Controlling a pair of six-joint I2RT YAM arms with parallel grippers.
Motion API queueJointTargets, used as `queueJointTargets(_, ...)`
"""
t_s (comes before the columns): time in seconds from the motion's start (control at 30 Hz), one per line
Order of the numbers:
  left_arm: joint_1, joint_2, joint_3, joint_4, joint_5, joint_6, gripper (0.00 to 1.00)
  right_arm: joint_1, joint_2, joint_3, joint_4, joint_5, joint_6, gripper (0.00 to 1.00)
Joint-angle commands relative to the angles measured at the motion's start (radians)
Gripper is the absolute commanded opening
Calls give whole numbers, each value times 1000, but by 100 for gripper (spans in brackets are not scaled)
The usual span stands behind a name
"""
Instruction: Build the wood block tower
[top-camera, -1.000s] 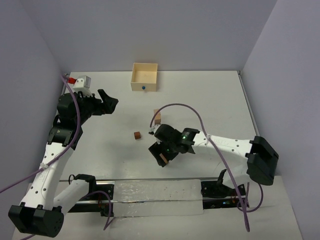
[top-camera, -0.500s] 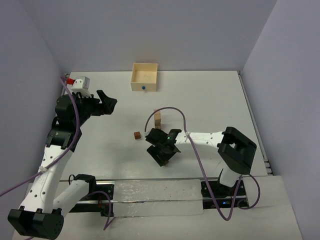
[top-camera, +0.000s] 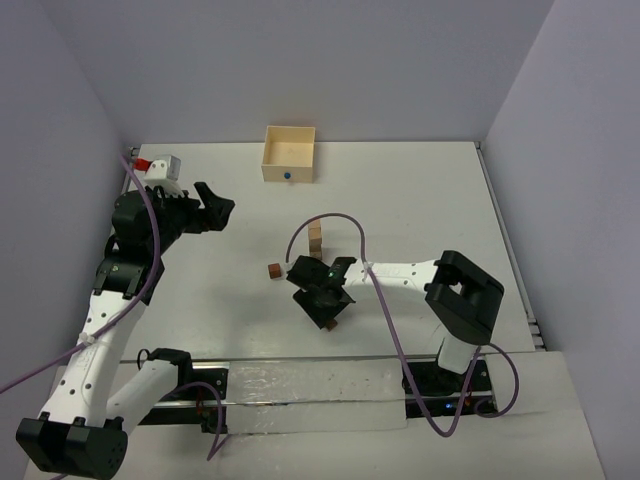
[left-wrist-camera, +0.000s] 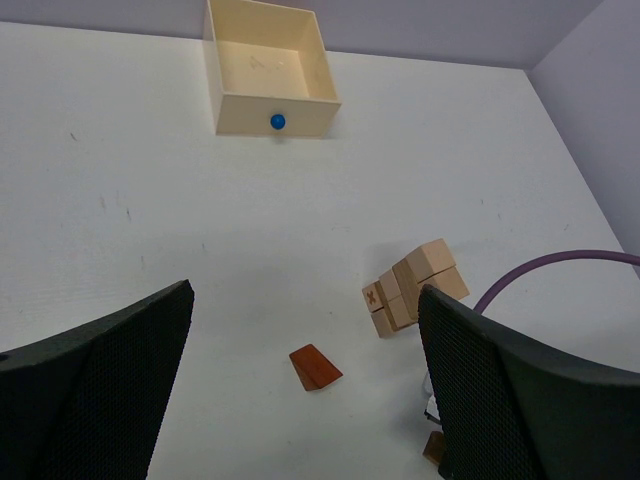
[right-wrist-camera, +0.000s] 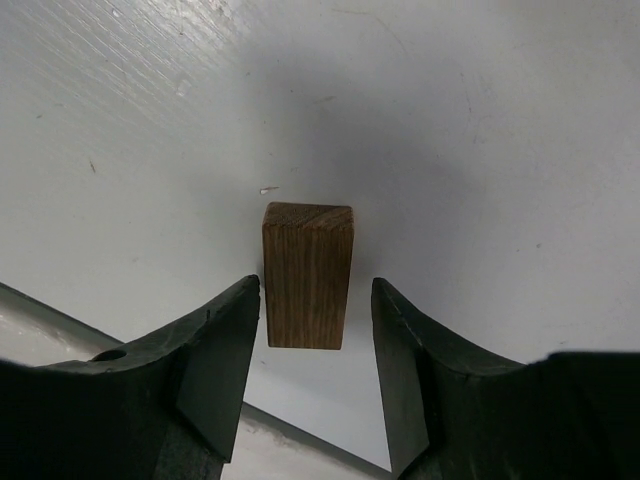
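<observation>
The tower (top-camera: 315, 237) is a short column of pale wood blocks (left-wrist-camera: 412, 285) in the middle of the table. A reddish wood block (top-camera: 274, 271) lies to its left, seen again (left-wrist-camera: 315, 366) in the left wrist view. My right gripper (top-camera: 325, 312) points down over a dark brown brick (top-camera: 332, 323) in front of the tower. In the right wrist view the brick (right-wrist-camera: 307, 275) stands between the fingers of the right gripper (right-wrist-camera: 315, 290). The left finger (right-wrist-camera: 225, 340) is nearly touching it and a gap shows on the right. My left gripper (top-camera: 215, 205) hangs wide open at the left, holding nothing.
A pale square wooden box (top-camera: 289, 153) with a blue dot (left-wrist-camera: 277, 121) stands at the back of the table. A purple cable (top-camera: 335, 222) loops from the right arm beside the tower. A white and red camera (top-camera: 160, 163) sits on the left arm.
The right arm has folded in toward the left, and its jaws have narrowed around the dark brown brick. The left arm has barely moved.
</observation>
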Motion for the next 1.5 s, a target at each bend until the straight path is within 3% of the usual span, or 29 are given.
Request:
queueJointTargets(0.0, 6, -19, 3, 34, 3, 9, 99, 4, 14, 49, 7, 27, 7, 53)
queueJointTargets(0.4, 7, -9, 17, 35, 1, 7, 99, 11, -102, 92, -52, -3, 7, 18)
queueJointTargets(0.5, 6, -4, 26, 31, -1, 6, 99, 10, -168, 158, -89, -22, -5, 6)
queueJointTargets(0.6, 6, -2, 30, 25, -13, 9, 99, 10, -255, 209, -73, -54, -23, 0)
queueJointTargets(0.7, 6, -3, 30, 22, -23, 12, 99, 9, -294, 298, -84, -50, -40, 0)
queueJointTargets(0.93, 6, 1, 22, 33, -26, 0, 99, -57, -221, 585, -185, 102, -20, 0)
queueJointTargets(1.03, 6, 4, 25, 34, -32, 2, 99, -109, -145, 703, -313, 140, 54, 0)
queueJointTargets(1.23, 6, 0, 26, 32, -33, 8, 99, -276, -28, 737, -370, 99, 197, 0)
queueJointTargets(1.47, 6, -14, 1, 26, -47, 22, 99, -315, 60, 824, -410, 127, 255, 0)
